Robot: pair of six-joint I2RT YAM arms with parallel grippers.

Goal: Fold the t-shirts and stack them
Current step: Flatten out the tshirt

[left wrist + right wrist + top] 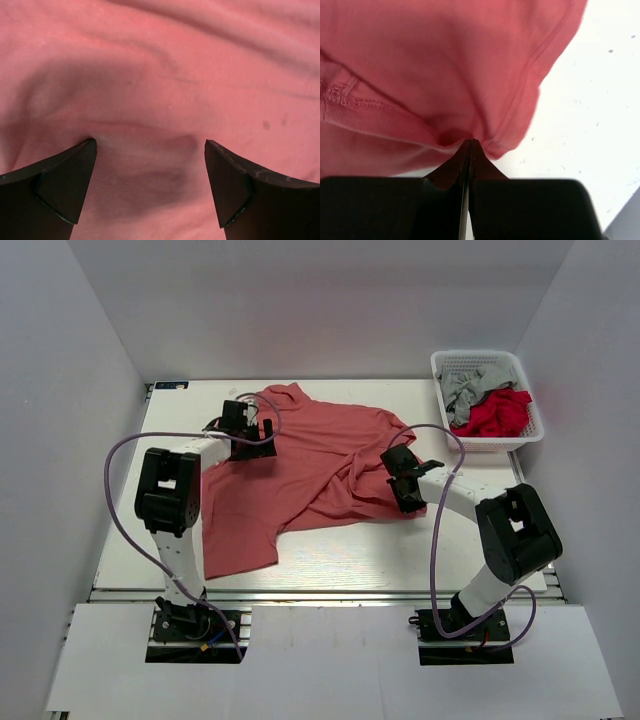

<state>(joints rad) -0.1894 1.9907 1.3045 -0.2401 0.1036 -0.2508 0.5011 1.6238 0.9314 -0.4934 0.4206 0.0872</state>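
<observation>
A muted salmon-red t-shirt lies crumpled and partly spread across the white table. My right gripper is at its right edge, and in the right wrist view the gripper is shut, pinching a bunched fold of the shirt near a stitched hem. My left gripper hovers over the shirt's upper left part, near the neck. The left wrist view shows this gripper open wide, with the wrinkled cloth filling the view and nothing between its fingers.
A white basket stands at the back right with a grey garment and a bright red one inside. Bare table shows in front of the shirt and beside the pinched edge. Grey walls enclose the sides.
</observation>
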